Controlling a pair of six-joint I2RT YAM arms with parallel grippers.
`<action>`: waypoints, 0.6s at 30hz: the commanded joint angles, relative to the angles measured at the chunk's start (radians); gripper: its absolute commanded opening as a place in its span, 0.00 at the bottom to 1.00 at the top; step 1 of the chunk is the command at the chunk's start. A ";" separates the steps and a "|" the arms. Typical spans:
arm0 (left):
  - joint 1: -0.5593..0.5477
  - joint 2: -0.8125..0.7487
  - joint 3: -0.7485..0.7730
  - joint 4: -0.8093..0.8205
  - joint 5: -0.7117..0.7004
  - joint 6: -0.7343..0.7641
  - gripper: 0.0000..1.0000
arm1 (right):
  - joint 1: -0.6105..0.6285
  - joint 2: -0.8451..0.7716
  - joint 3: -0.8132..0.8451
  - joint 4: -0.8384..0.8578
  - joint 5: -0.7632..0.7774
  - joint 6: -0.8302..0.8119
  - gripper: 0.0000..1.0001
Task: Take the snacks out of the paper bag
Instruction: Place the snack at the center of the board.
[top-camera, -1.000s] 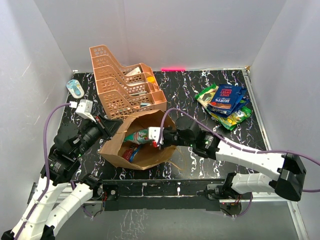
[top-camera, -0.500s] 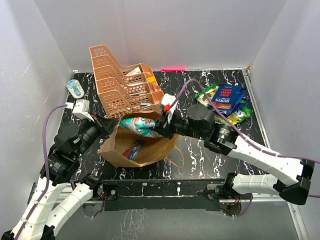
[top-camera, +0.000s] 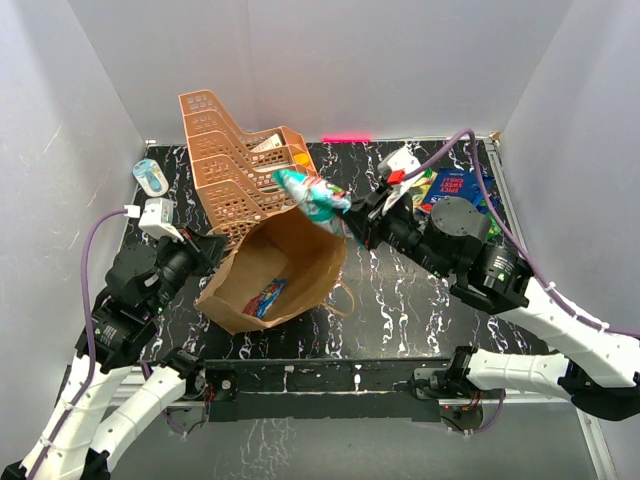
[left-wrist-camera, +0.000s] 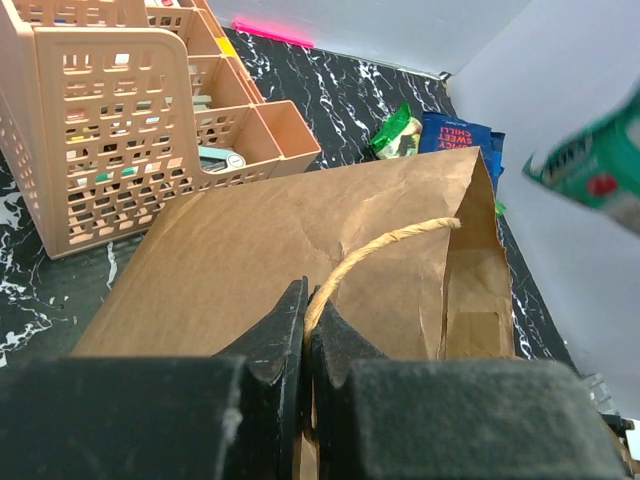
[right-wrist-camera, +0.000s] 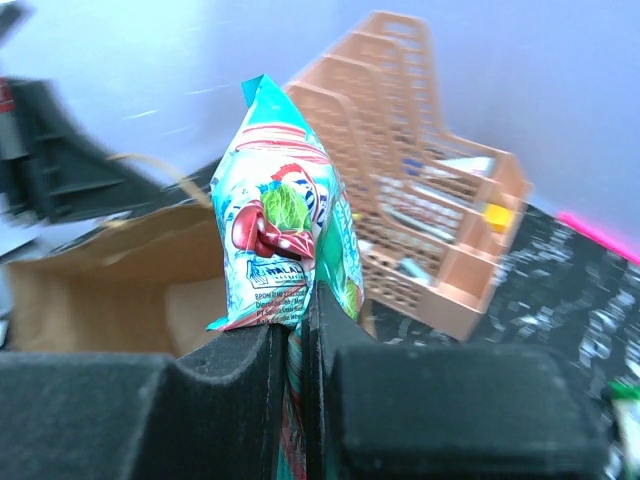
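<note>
Plain white walls (top-camera: 350, 60) box in a black, white-veined tabletop (top-camera: 400, 300). On it the paper bag (top-camera: 300, 255) gapes, its twine handle (left-wrist-camera: 390, 243) pinched by the closed left gripper (left-wrist-camera: 305, 335); the right gripper (right-wrist-camera: 298, 345) clamps a teal snack packet (right-wrist-camera: 285, 240) aloft, above the bag's far rim

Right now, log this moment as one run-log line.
left jaws: shut on twine handle | right jaws: shut on teal packet, held clear of paper bag | in bag: red-blue packet | out: blue chip bag
</note>
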 joint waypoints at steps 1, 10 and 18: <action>-0.002 0.010 0.048 -0.012 -0.026 0.032 0.00 | -0.002 0.000 0.034 0.070 0.461 -0.052 0.08; -0.002 0.011 0.052 -0.011 -0.030 0.049 0.00 | -0.168 0.120 -0.015 0.141 0.866 -0.326 0.08; -0.002 -0.003 0.048 -0.025 -0.028 0.061 0.00 | -0.510 0.289 -0.053 -0.052 0.603 -0.171 0.08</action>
